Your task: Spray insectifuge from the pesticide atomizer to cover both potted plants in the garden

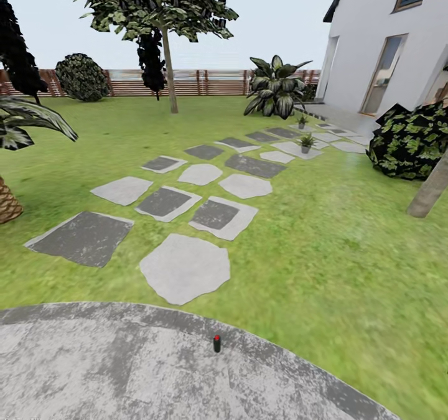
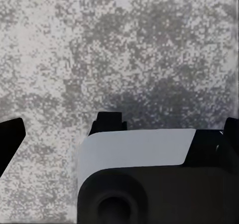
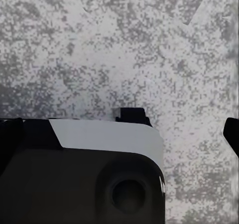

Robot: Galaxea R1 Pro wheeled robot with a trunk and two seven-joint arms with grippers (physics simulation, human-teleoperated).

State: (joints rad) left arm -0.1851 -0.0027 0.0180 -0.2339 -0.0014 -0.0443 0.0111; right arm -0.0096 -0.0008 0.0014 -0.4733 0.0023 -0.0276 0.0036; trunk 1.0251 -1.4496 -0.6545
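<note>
Robot stands on a round grey mottled paved pad [image 1: 93, 370] at the edge of the garden lawn [image 1: 348, 264]. Step in hand, as I read it: the approach, with nothing picked up yet.

A small dark upright object [image 1: 216, 343] with a red top stands on the pad near its front edge, just ahead of the robot. By position it is likely the pesticide atomizer, but it is too small to confirm, and no white label or pale spray head can be made out.

The 2 potted plants sit well away, along the stepping-stone path [image 1: 186, 267] toward the white house [image 1: 398, 46]: the nearer rosette [image 1: 305, 141] in a small grey pot, the farther one [image 1: 302, 121] just behind it, near the big striped-leaf palm [image 1: 277, 87]. A brown slatted fence [image 1: 205, 82] closes the far side of the lawn.

Left wrist view: part of the left end effector [image 2: 119, 124] over the mottled pad surface, dark finger parts at both edges, nothing between them; whether open or closed, I cannot tell. Right wrist view: the right end effector [image 3: 179, 122] likewise over the pad, nothing held, state not readable.

Next move, my judgement: close on the dark object, bring 1 arm down over it, and grip it upright around the body. Toppling it looks like the main risk. After that comes the long drive up the path to the plants.
</note>
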